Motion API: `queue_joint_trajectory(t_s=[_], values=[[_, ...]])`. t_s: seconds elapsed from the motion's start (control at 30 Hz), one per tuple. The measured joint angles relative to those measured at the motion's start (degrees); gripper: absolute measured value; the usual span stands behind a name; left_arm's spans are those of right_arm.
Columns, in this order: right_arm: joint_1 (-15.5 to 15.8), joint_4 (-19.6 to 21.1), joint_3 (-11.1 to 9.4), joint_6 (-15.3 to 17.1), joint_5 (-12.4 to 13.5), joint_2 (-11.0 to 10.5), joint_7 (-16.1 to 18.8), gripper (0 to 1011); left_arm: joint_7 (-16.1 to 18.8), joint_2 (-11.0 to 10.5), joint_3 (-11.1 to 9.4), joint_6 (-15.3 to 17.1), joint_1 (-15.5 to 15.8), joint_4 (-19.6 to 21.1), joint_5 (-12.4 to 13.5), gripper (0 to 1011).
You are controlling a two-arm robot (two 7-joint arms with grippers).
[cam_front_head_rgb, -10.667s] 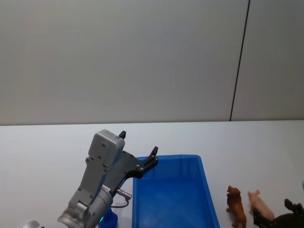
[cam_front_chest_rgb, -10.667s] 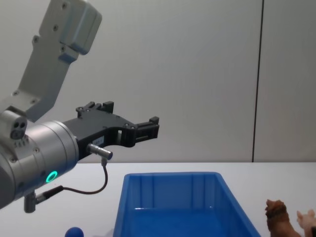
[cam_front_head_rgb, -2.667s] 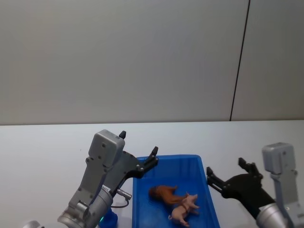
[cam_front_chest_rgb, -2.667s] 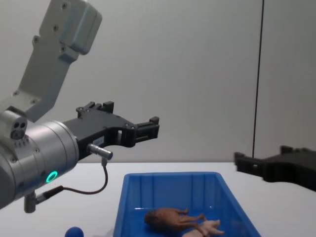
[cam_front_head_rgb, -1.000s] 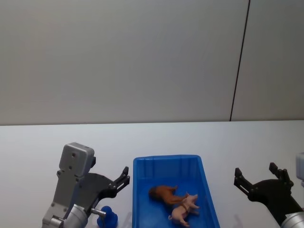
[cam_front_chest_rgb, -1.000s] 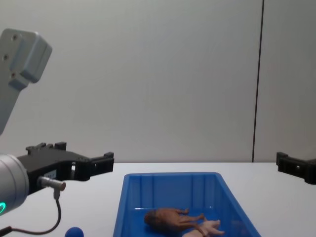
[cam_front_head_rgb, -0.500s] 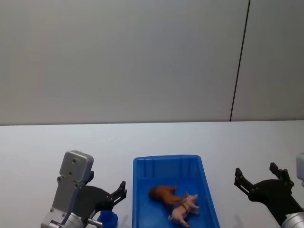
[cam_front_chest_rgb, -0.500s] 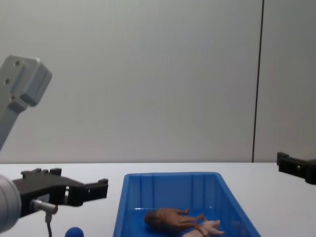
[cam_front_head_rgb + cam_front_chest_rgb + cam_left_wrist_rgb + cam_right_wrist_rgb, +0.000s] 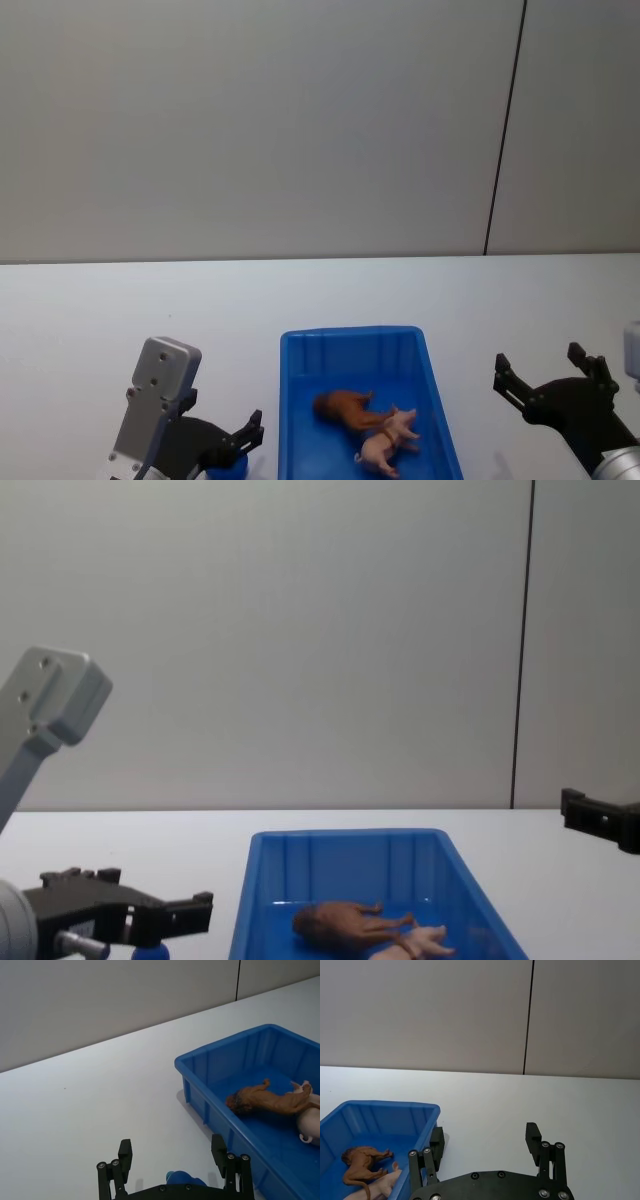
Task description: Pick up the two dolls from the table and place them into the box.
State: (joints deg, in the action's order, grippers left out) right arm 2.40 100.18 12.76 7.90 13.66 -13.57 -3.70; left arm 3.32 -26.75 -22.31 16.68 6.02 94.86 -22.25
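Observation:
Both dolls lie on their sides inside the blue box [image 9: 350, 338] on the white table [image 9: 90, 310]. The reddish-brown lion doll [image 9: 341, 408] touches the pale pink doll [image 9: 390, 440] beside it. They also show in the chest view, lion doll [image 9: 340, 921] and pink doll [image 9: 427, 941]. My left gripper [image 9: 236, 446] hangs low, left of the box, open and empty [image 9: 171, 1146]. My right gripper [image 9: 540, 362] hovers right of the box, open and empty [image 9: 485, 1133].
A small lumpy blue object [image 9: 183, 1179] sits on the table just under my left gripper, close to the box's left wall [image 9: 200, 1105]. A grey wall with a dark vertical seam [image 9: 505, 130] stands behind the table.
The dolls stood on the table at the right 10.7 s ago and now lie in the box. Over the last second my left arm sank and drew back; the right arm stayed still.

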Motion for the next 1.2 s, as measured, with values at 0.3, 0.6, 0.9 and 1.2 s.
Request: queue_joint_trajectory(t_s=[0.3,0.6,0.9,1.2], values=[[0.0,0.0,0.0,0.0,0.0,0.0,0.0,1001,-1.0,0.5,0.0,0.1,0.0,-1.9,0.1,1001],[0.0,0.0,0.0,0.0,0.0,0.0,0.0,1001,-1.6,1.0,-0.1,0.1,-0.1,-3.5,0.0,806],[0.0,0.0,0.0,0.0,0.0,0.0,0.0,1001,-1.6,1.3,-0.1,0.1,-0.4,-4.4,0.0,498],[0.0,0.0,0.0,0.0,0.0,0.0,0.0,1001,-1.0,1.3,0.1,-1.3,-0.8,-4.3,0.2,289]])
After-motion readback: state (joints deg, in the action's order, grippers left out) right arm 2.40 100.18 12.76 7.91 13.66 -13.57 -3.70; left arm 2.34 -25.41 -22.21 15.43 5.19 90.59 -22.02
